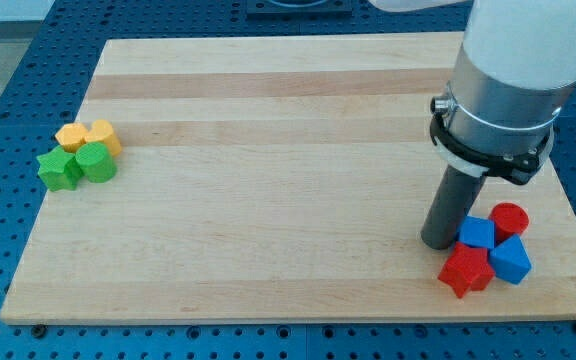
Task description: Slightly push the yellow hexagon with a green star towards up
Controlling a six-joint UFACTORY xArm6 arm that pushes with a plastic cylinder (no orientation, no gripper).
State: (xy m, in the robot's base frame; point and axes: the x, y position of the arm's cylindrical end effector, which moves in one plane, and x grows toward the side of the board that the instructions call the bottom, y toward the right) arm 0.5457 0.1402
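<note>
Yellow hexagon [70, 135] | touching green star [59, 170] | tip [436, 243] far right

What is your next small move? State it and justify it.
Probably travel toward the view's left: my tip sits beside the blue cube at the lower right, while the yellow hexagon and green star lie at the board's far left edge.

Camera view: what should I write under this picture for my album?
My tip rests beside the red and blue blocks, far from the yellow hexagon and green star.
</note>
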